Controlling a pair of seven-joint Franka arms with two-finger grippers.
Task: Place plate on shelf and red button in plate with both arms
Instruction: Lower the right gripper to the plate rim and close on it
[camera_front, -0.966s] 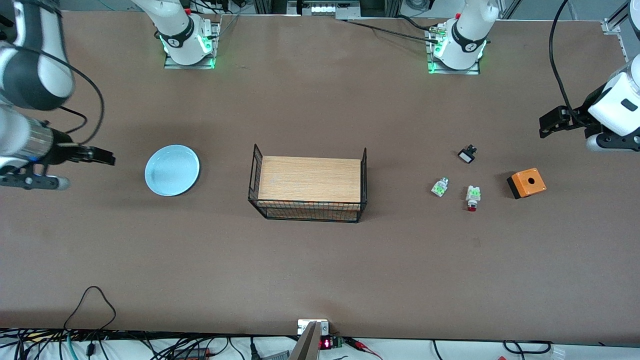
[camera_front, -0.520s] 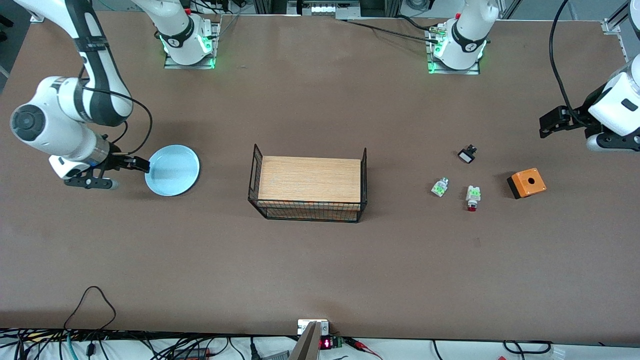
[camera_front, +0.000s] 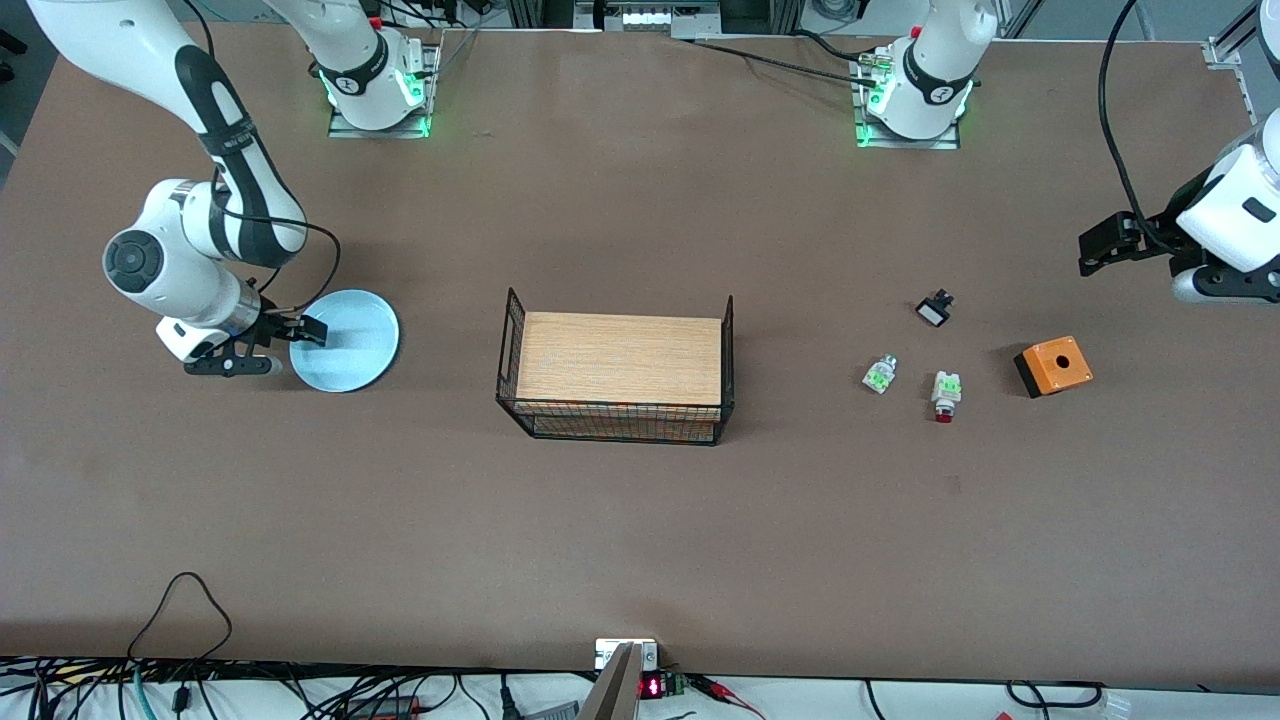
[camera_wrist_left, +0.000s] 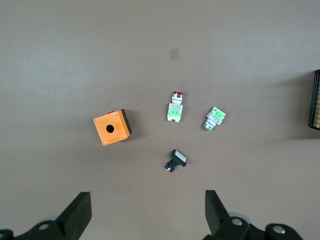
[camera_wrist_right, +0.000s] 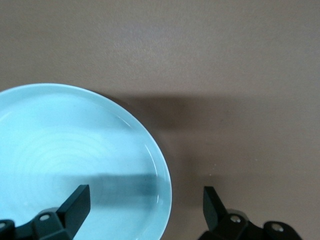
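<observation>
Over round glossy plate (camera_front: 350, 345) rim, spread right pincer (camera_front: 300, 335)

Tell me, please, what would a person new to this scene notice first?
Probably the wire basket holding a wooden board at the table's middle. Next, the open right gripper straddling the rim of the light blue plate, toward the right arm's end. Toward the other end lie small parts, the red button and an orange box among them, while the open left gripper waits above.

plate (camera_front: 345, 340) toward right arm's end, red button (camera_front: 945, 393) toward left arm's
</observation>
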